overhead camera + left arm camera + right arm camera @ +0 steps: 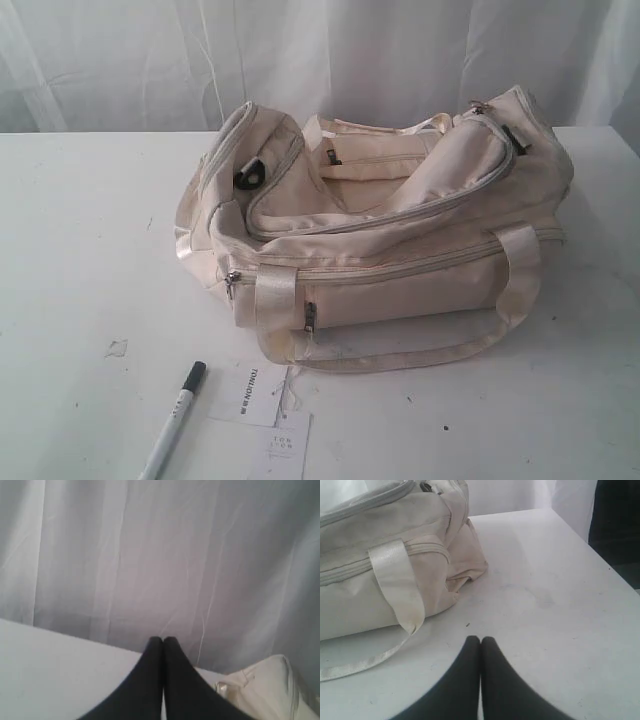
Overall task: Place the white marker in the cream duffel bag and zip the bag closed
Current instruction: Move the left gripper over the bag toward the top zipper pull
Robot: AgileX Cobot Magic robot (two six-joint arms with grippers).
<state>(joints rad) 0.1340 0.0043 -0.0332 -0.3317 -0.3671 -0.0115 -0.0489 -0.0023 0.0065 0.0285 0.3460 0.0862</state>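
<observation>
Soft, even, washed-out light; faint shadows; both wrist views slightly blurred.

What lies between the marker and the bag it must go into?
Only flat things. Two paper tags lie on the table between the marker and the bag, and the front handle lies along the bag's base. Nothing tall appears to block a lifted path.

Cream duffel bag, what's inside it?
Through the open top of the cream duffel bag only cream fabric shows; deeper inside is covered. The white marker lies outside on the table.
</observation>
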